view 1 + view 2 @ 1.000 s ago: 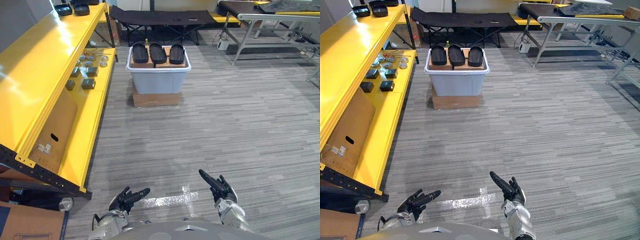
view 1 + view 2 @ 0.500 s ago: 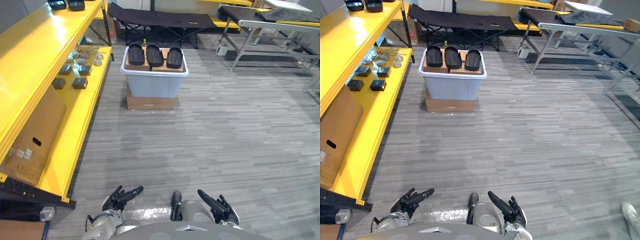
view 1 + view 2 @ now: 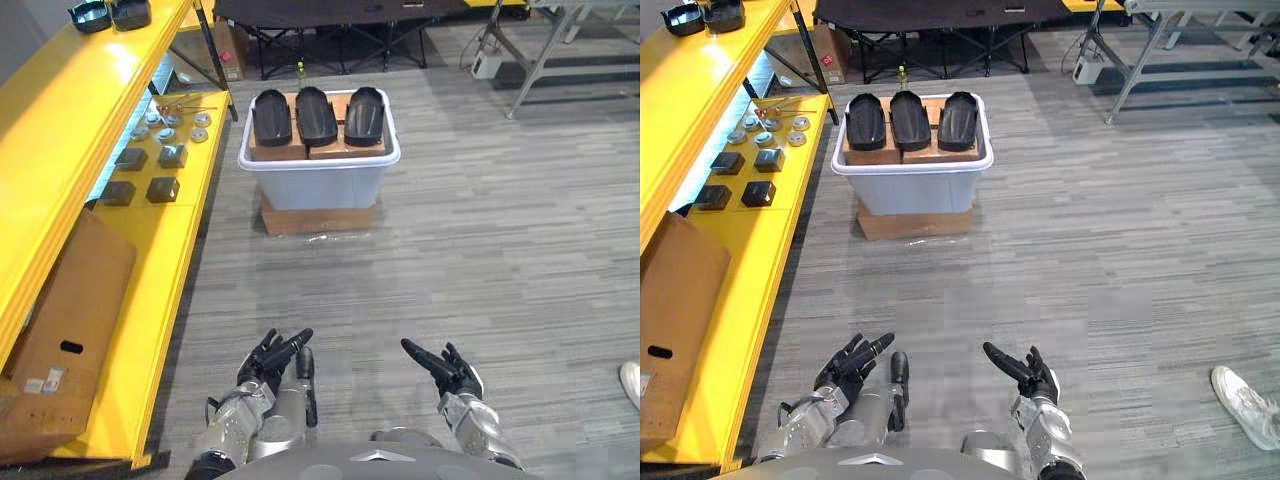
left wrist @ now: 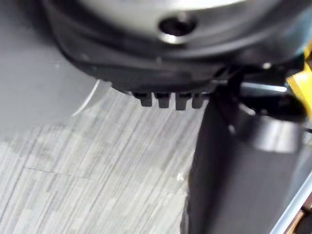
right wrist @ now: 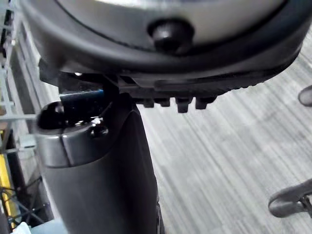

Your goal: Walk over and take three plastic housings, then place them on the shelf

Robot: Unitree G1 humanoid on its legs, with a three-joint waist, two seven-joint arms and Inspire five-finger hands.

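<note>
Three plastic housings (image 3: 317, 114), black, glossy and boat-shaped, lie side by side at 12 o'clock on brown cardboard that covers a pale grey plastic tub (image 3: 318, 185). What is inside the tub is hidden. The tub sits on a flat cardboard box (image 3: 318, 215). A yellow metal shelf (image 3: 175, 235) runs along 9 o'clock, its near end cut off, with small dark blocks (image 3: 162, 188) on it. The left hand (image 3: 268, 358) at 7 o'clock and the right hand (image 3: 452, 372) at 5 o'clock hang low over the striped grey floor (image 3: 500, 250), fingers straight, spread and holding nothing.
</note>
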